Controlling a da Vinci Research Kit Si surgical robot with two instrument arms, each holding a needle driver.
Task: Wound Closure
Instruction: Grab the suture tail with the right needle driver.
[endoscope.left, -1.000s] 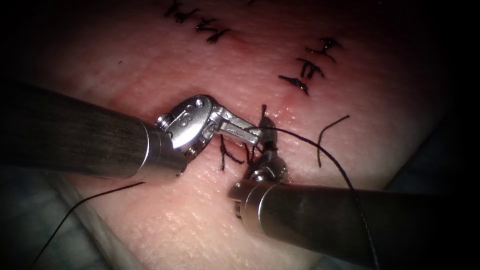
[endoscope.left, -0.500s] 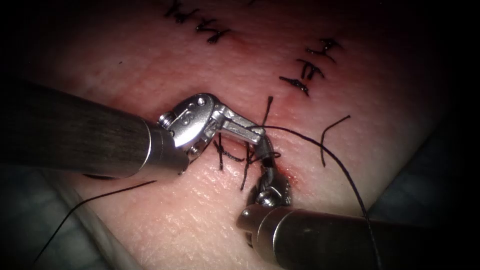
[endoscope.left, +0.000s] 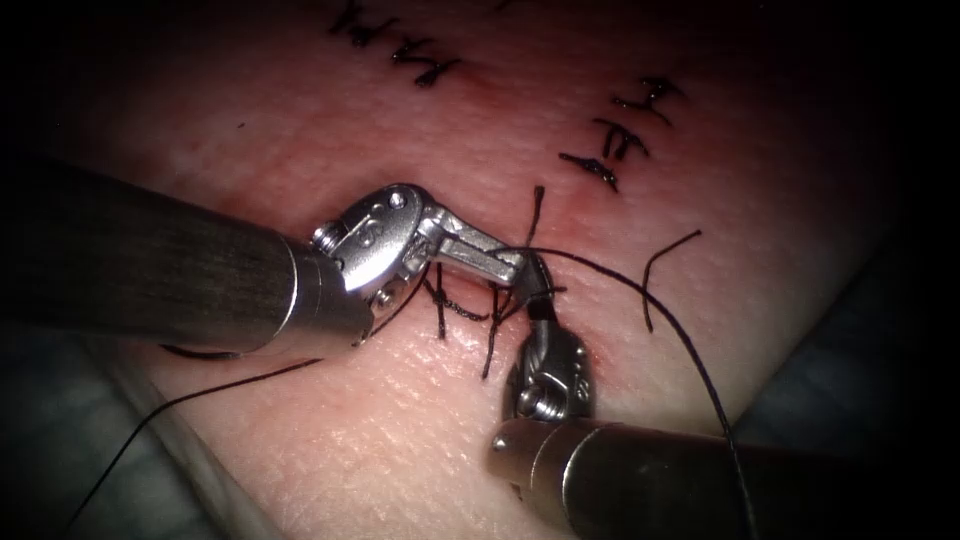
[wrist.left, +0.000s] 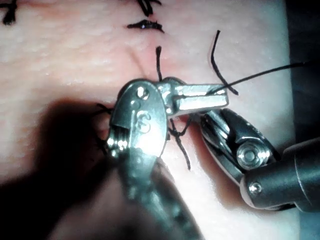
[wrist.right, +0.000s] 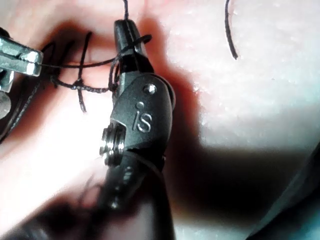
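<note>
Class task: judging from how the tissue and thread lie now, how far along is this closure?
Done: finished stitches sit further up the tissue. In hand: at the knot, the left claw is shut on the long thread, the right claw on thread too. Left: the thread ends are untrimmed. I can't spot the needle.

Raised "IS" mark on the dark wrist housing of the right tool (wrist.right: 131, 42), seen in the right wrist view. An embossed mark on the left tool (wrist.left: 200, 98) wrist housing is not clearly legible.
</note>
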